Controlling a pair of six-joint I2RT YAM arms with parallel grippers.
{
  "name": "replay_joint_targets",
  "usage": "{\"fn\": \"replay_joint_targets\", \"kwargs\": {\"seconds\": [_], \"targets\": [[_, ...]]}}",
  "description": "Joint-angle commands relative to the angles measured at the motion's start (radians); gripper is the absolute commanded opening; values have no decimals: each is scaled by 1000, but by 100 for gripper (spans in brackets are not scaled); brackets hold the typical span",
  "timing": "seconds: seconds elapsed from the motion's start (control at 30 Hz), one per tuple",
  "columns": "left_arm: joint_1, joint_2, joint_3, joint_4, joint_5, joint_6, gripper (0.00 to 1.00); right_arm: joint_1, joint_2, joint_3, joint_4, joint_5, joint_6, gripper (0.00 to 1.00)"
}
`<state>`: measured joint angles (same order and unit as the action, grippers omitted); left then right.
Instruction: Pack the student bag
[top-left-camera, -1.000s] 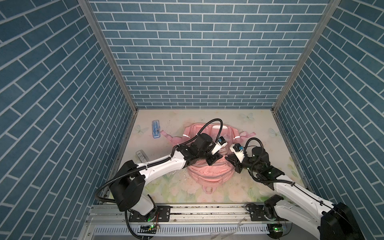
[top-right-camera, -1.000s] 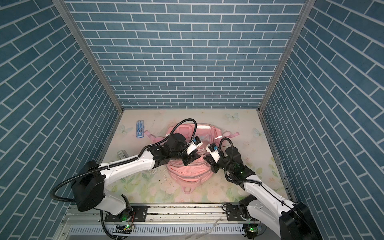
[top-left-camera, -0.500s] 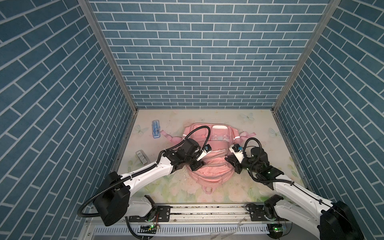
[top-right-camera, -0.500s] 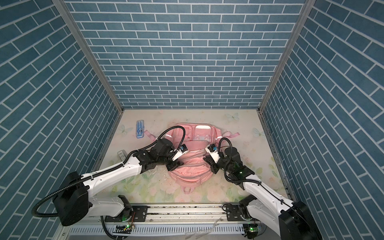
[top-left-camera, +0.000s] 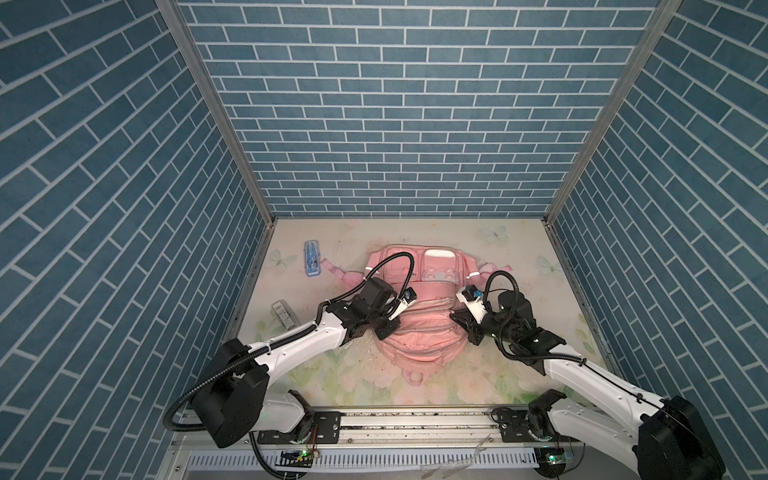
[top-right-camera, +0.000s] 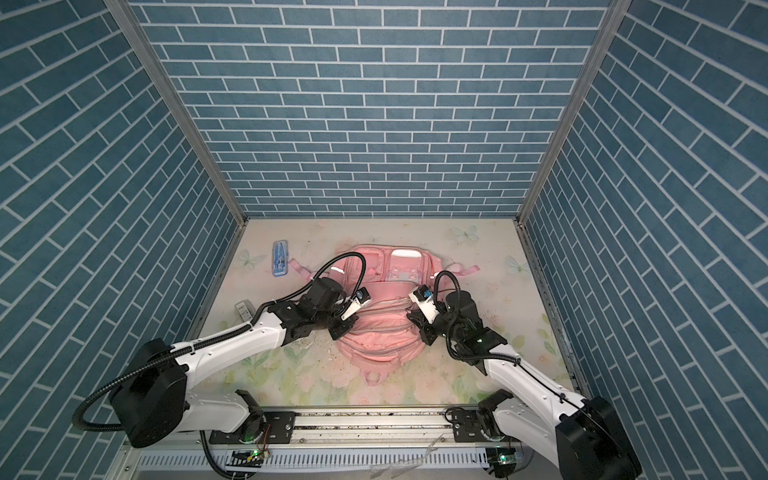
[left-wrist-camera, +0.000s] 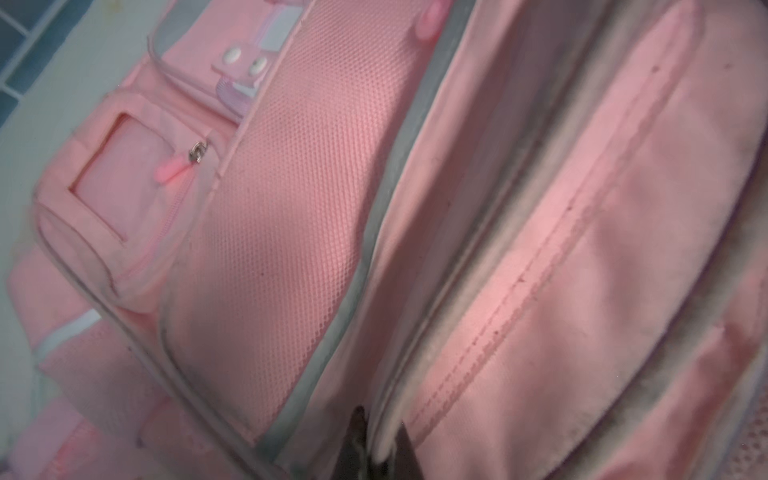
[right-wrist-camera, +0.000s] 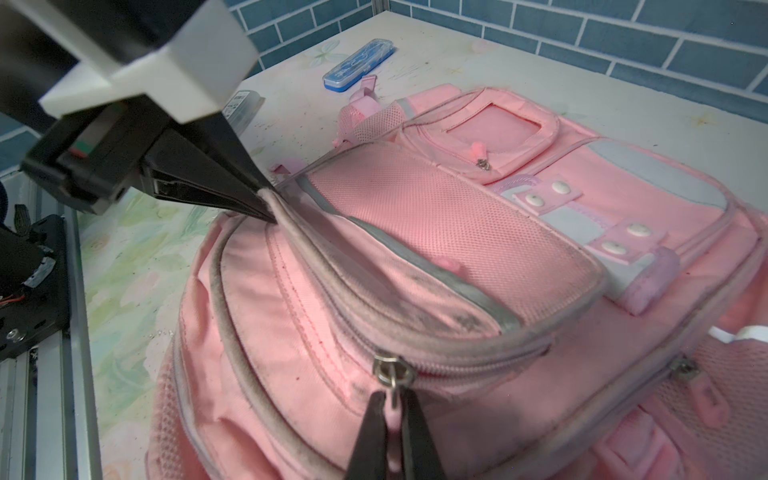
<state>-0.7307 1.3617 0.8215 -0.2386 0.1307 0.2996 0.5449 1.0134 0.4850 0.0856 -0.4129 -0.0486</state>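
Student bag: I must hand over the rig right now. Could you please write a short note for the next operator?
Left pincer: shut, pinching a piped edge of the student bag.
Right pincer: shut on a pink zipper pull.
Bag lies flat mid-table; blue case and small box lie on the table on the left arm's side, not in it.
Done: both grips taken.
Left to do: open the zip, load both items, close up.
How far the zip is open, I cannot tell.

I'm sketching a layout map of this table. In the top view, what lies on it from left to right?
From the left: small grey packet → blue pencil case → pink backpack.
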Motion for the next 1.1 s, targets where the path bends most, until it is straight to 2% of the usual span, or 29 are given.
{"fn": "replay_joint_targets", "kwargs": {"seconds": [0.0,0.07,0.2,0.33,0.43,0.53,0.6,0.7,0.83,0.97,1.07], "targets": [[-45,-29,49,-37,-22,-83,0,-22,26,91,-72,116,32,0],[-75,-27,66,-31,-47,-127,0,-26,48,141,-129,112,26,0],[-74,12,122,-23,-82,-197,0,3,72,203,-211,0,39,0],[-61,36,159,-9,-105,-215,0,92,45,187,-172,-61,54,0],[-59,48,182,-6,-97,-213,0,115,69,158,-75,-101,133,0],[-57,54,196,-8,-70,-229,0,121,115,139,-7,-79,165,0],[-60,55,207,-29,-45,-254,0,119,133,159,-41,-19,166,0],[-88,37,202,-35,8,-303,0,85,129,187,-99,63,143,0],[-158,36,199,12,103,-383,0,-23,104,193,-151,65,103,0],[-175,110,218,153,234,-519,0,-94,108,226,-222,67,-11,0],[-177,194,301,174,249,-522,0,-102,130,268,-287,64,-85,0]]}}
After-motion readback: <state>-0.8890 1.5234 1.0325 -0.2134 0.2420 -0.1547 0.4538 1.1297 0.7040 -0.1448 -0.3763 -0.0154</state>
